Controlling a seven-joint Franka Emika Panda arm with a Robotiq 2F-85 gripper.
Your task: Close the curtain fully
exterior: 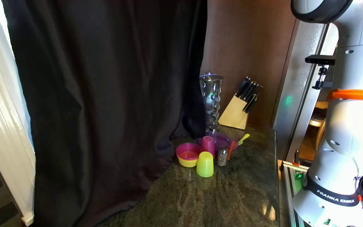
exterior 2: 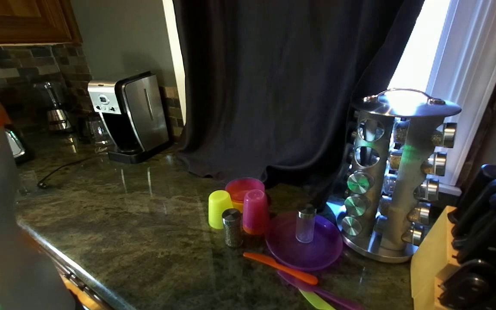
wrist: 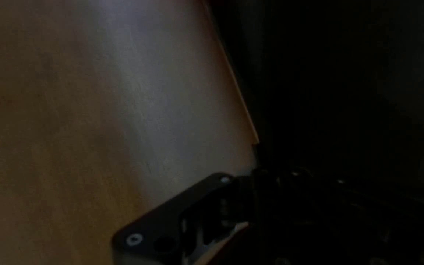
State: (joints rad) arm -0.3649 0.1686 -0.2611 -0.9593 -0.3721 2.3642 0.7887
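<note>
The curtain (exterior: 115,94) is a large black drape that hangs in soft folds over the counter; it also fills the middle of an exterior view (exterior 2: 269,86). There, a bright wedge of window (exterior 2: 418,47) shows beside its slanted right edge. In the wrist view the curtain (wrist: 344,92) fills the dark right side, and its edge runs down to my fingertips. My gripper (wrist: 259,158) is shut on this edge, though the right finger is almost lost in the dark. The gripper is out of frame in both exterior views.
A spice rack (exterior 2: 403,181) stands beside the curtain's lower right, with a knife block (exterior: 233,113) near it. Cups, including a yellow one (exterior: 205,164), bowls and a purple plate (exterior 2: 282,254) stand at the hem. A coffee machine (exterior 2: 144,116) stands beyond the curtain's left edge.
</note>
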